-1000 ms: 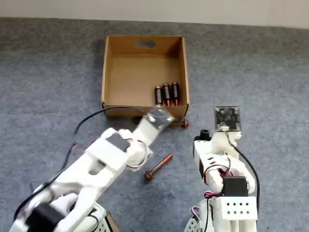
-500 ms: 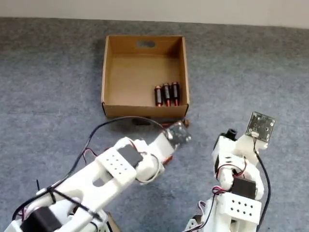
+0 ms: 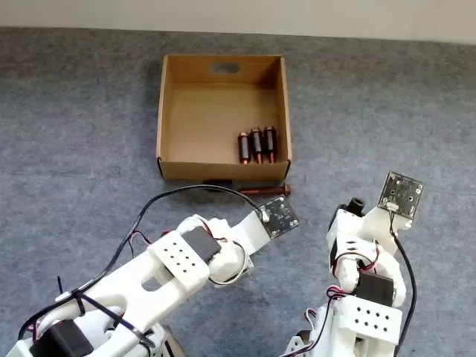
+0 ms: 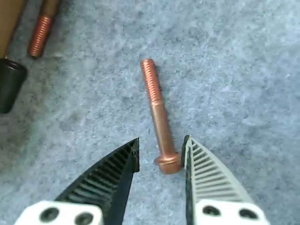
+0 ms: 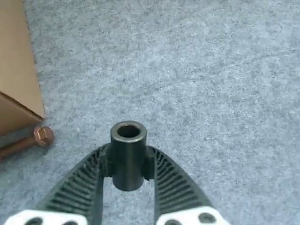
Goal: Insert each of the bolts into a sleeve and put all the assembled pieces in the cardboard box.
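Down on the coarse grey carpet [image 3: 74, 149], a copper-coloured bolt [image 4: 158, 117] lies flat. It is threaded at one end and flanged at the head. Its head sits between the ribbed fingers of the left gripper [image 4: 161, 139], whose jaws stand spread on either side, apparently clear of the metal. The left arm leans across the floor just in front of the cardboard box [image 3: 223, 169].

To that arm's right, the right gripper [image 5: 127, 152] is clamped on a smooth black sleeve [image 5: 128, 140], a short cylinder with its hollow bore pointing away from the wrist. The sleeve is held above bare carpet, off the box's near right corner.

The open-topped box has a hand slot in its far wall. Three assembled pieces [image 3: 257, 146] lie side by side in its near right corner, dark sleeves with copper showing at the ends. Outside, a second bolt [image 3: 264, 190] lies along the front wall, its head at the right corner. Another black sleeve [image 4: 9, 84] rests near that bolt's threaded end.
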`<state>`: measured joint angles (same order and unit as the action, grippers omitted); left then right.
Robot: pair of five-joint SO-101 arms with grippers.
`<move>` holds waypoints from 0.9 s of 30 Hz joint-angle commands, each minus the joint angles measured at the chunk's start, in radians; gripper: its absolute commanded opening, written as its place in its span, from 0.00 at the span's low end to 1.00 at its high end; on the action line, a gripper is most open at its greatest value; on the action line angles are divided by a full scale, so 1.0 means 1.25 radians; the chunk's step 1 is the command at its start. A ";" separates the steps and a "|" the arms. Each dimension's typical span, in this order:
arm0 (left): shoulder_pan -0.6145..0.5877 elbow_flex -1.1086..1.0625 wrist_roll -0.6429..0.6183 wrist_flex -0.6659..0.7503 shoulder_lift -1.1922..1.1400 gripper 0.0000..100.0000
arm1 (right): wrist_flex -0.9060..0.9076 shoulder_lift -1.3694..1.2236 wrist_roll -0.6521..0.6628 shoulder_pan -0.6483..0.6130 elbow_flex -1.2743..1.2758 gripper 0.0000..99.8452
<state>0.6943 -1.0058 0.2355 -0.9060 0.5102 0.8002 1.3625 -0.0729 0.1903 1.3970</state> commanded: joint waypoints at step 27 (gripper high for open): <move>-0.062 0.105 0.169 -0.113 -0.179 0.03 | -0.015 0.007 -0.009 0.007 -0.007 0.01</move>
<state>0.6544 -0.9106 0.3537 -0.9904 0.2785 0.8002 1.3625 -0.0729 0.1903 1.3970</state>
